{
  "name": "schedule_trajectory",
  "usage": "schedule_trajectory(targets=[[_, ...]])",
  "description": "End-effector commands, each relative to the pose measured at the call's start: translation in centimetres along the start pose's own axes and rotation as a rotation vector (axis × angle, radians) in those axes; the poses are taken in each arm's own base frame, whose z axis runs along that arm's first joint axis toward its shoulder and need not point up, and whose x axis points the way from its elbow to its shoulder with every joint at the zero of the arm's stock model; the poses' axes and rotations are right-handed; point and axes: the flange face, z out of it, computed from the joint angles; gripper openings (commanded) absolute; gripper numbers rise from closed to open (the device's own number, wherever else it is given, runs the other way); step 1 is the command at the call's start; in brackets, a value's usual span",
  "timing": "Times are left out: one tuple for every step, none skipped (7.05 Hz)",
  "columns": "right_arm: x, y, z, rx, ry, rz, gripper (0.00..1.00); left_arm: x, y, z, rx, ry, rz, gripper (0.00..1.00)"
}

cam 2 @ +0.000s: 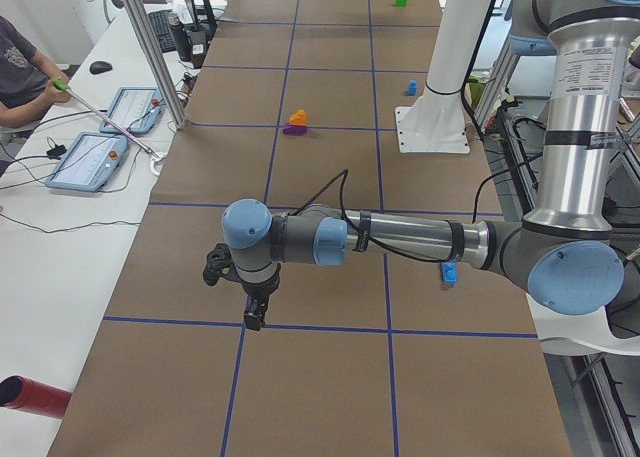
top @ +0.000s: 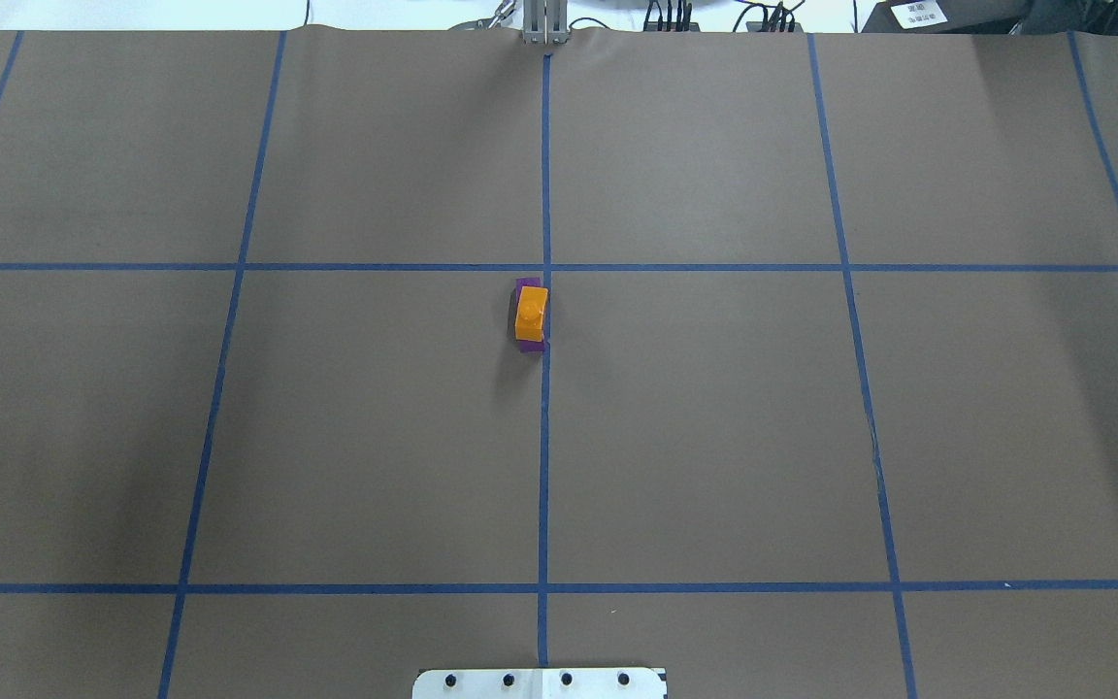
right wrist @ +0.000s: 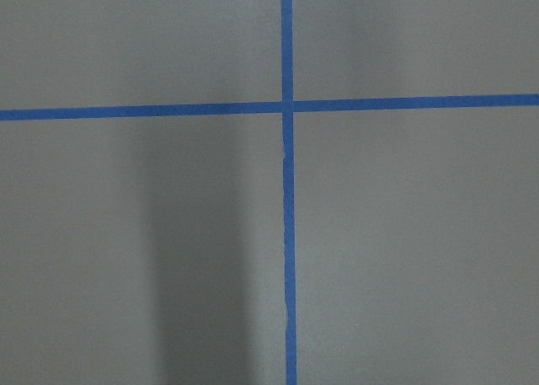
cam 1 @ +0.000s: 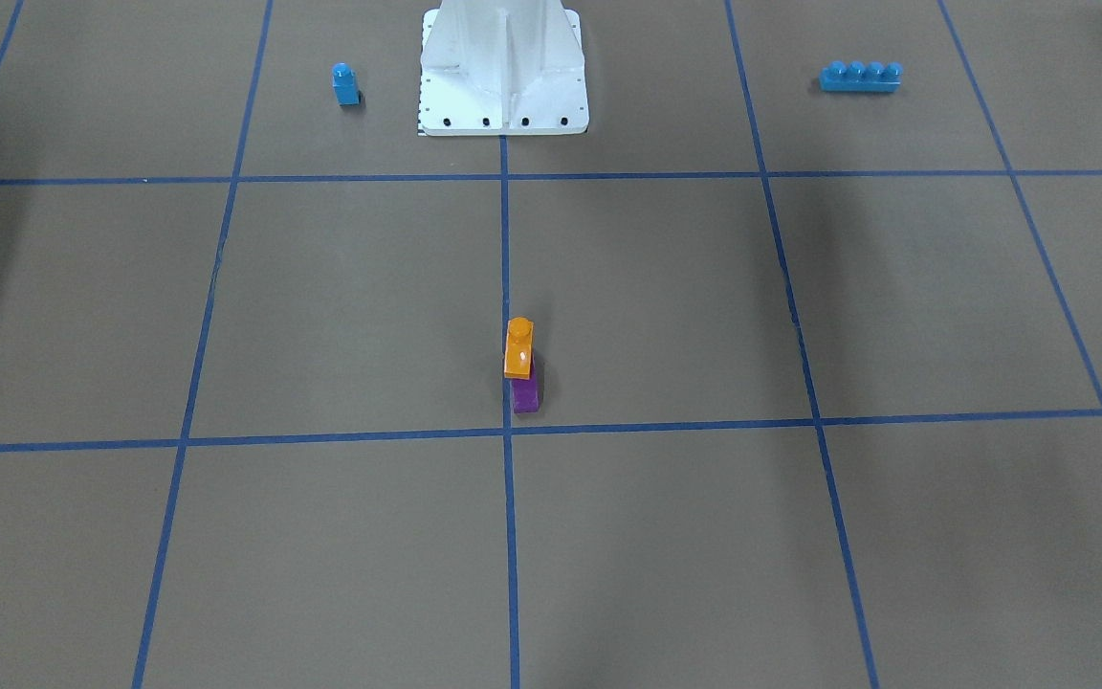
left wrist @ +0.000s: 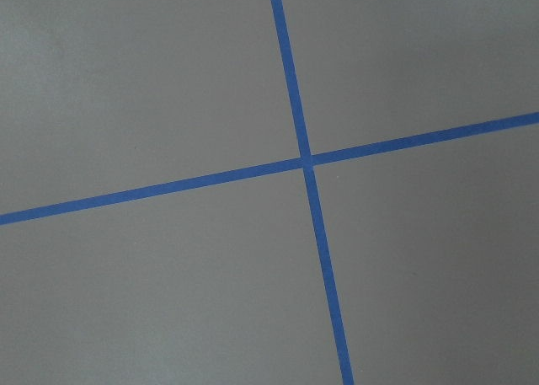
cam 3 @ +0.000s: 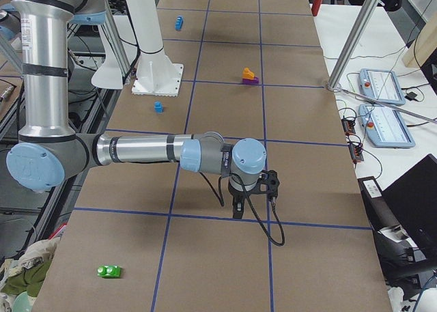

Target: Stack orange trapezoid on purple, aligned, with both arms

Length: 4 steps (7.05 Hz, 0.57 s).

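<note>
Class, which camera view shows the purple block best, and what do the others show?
The exterior front-facing view: the purple block shows its side face clearly below the orange trapezoid on it. Overhead, the orange covers all but thin purple edges. Both side views show it small and far. The wrist views show only taped table.

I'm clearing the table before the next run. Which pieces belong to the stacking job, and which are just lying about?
Job: glossy orange plastic trapezoid block, stacked on the glossy dark purple plastic block.
Lying about: small blue single-stud plastic block; long blue four-stud plastic brick; small green plastic piece.
</note>
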Motion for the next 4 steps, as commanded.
schedule_trajectory(targets=[[-0.03, 0.02, -0.03, 0.001, 0.0, -0.002, 1.0, -0.04, -0.02, 0.04, -0.001, -0.001, -0.001, 1.0], [-0.04, 0.02, -0.03, 0.001, 0.0, -0.001, 1.0, -0.05, -0.08, 0.04, -0.001, -0.001, -0.001, 1.0], [-0.04, 0.02, -0.03, 0.001, 0.0, -0.002, 1.0, -0.07, -0.1, 0.17, -0.001, 0.0, 0.001, 1.0], [-0.04, 0.02, -0.03, 0.001, 0.0, -0.002, 1.0, -0.08, -0.1, 0.06, 0.001, -0.001, -0.002, 1.0]])
